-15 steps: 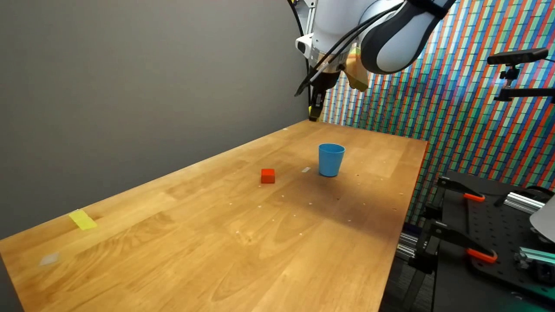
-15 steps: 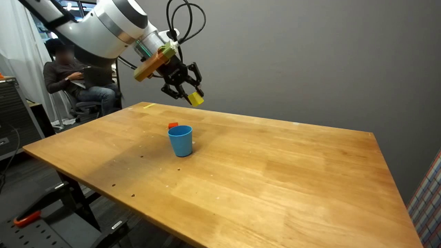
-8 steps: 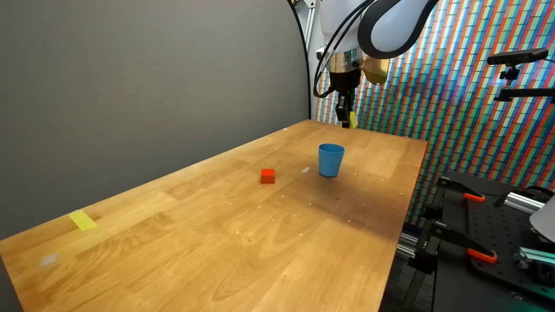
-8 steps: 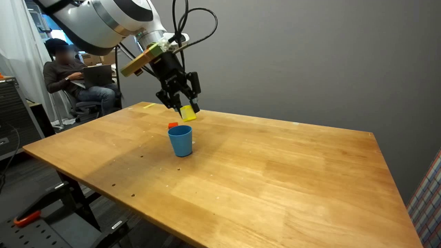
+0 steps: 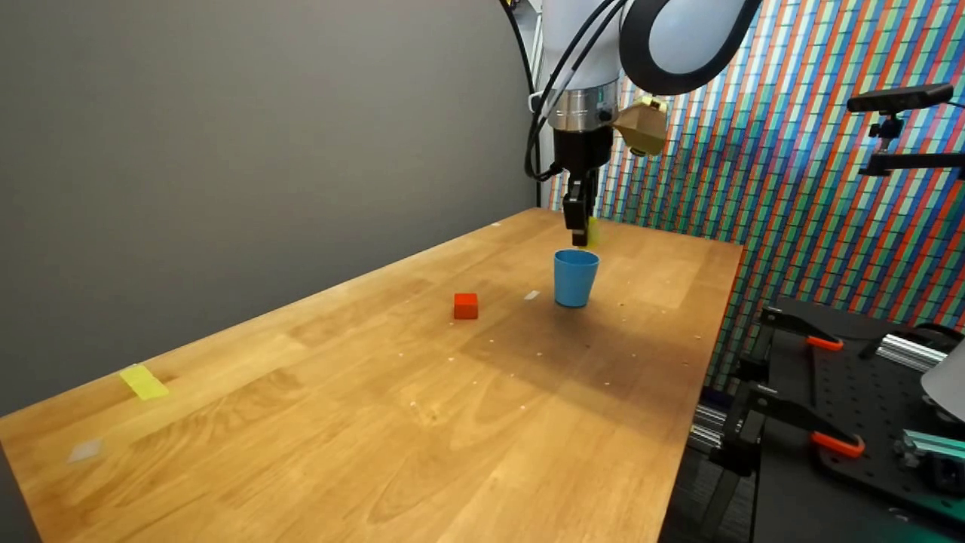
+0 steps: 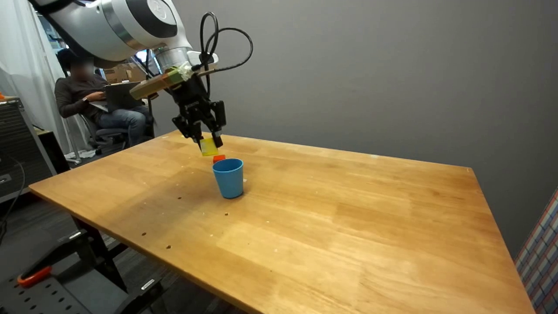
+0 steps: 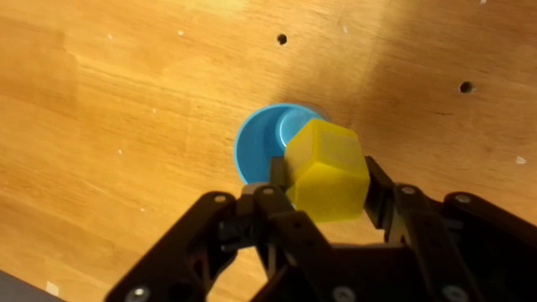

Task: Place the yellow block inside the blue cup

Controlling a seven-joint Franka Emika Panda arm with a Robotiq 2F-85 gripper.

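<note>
The yellow block (image 6: 209,149) is held between the fingertips of my gripper (image 6: 209,143), which is shut on it. The block also shows in an exterior view (image 5: 593,231), partly behind the finger, and large in the wrist view (image 7: 329,184). The light-blue cup (image 6: 229,181) stands upright on the table; it also shows in an exterior view (image 5: 575,279). In the wrist view the cup's open mouth (image 7: 258,144) lies beneath and left of the block, which hides part of it. The block is in the air, higher than the cup's rim.
A small red block (image 5: 465,306) lies on the wooden table (image 5: 422,422) near the cup. A flat yellow tape piece (image 5: 144,381) is at the table's edge by the grey wall. Clamps (image 5: 803,422) sit beside the table. A seated person (image 6: 83,93) is in the background.
My gripper, still holding the yellow block, has come down and turned to point more downward. It has shifted left in an exterior view. The cup and red block have not moved.
</note>
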